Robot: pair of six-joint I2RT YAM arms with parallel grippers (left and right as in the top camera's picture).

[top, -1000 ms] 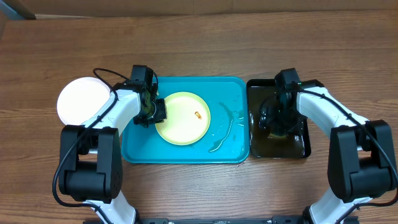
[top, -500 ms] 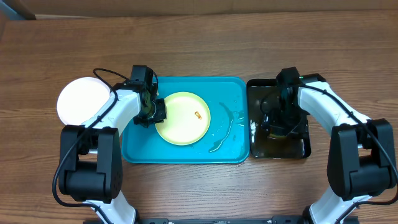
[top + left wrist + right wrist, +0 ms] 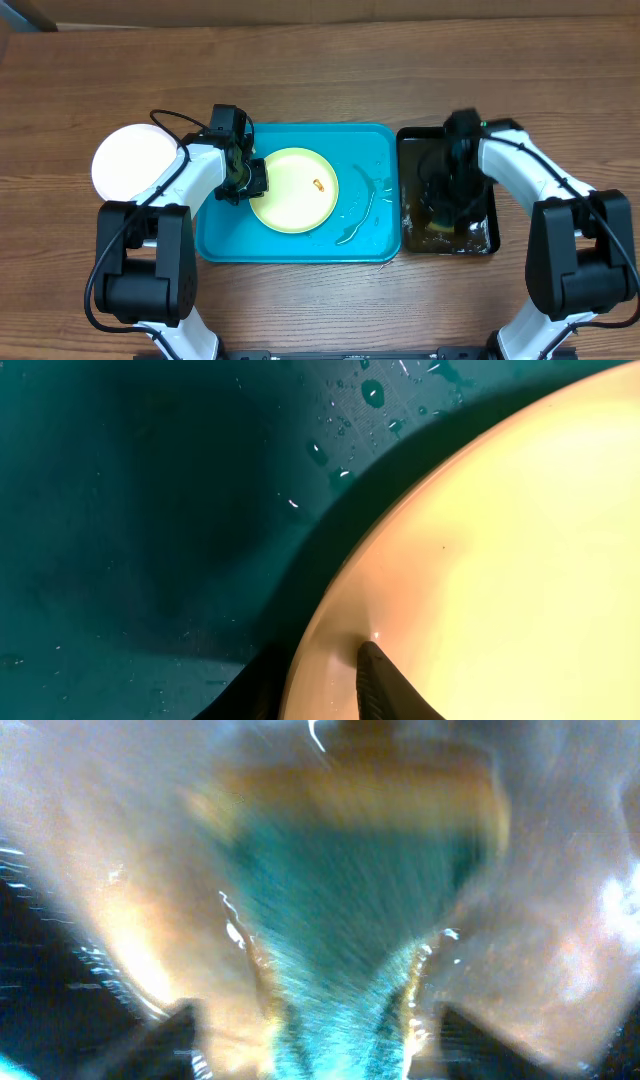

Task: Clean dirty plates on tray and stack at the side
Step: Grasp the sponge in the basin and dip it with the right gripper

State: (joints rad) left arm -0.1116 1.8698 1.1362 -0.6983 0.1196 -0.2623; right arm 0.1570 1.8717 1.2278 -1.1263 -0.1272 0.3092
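Observation:
A pale yellow-green plate with a small orange smear lies in the turquoise tray. My left gripper is shut on its left rim. In the left wrist view, one finger presses on top of the plate and the other sits under the edge. A white plate rests on the table to the tray's left. My right gripper is down in the black tray. Its fingers stand wide apart either side of a blurred green-and-yellow sponge, with gaps showing.
Water streaks and droplets lie on the turquoise tray to the right of the plate. The black tray holds brownish liquid. Bare wooden table surrounds both trays.
My right gripper has risen a little in the black tray, stirring the liquid, and its jaws have narrowed slightly. The left gripper and the plate have not moved.

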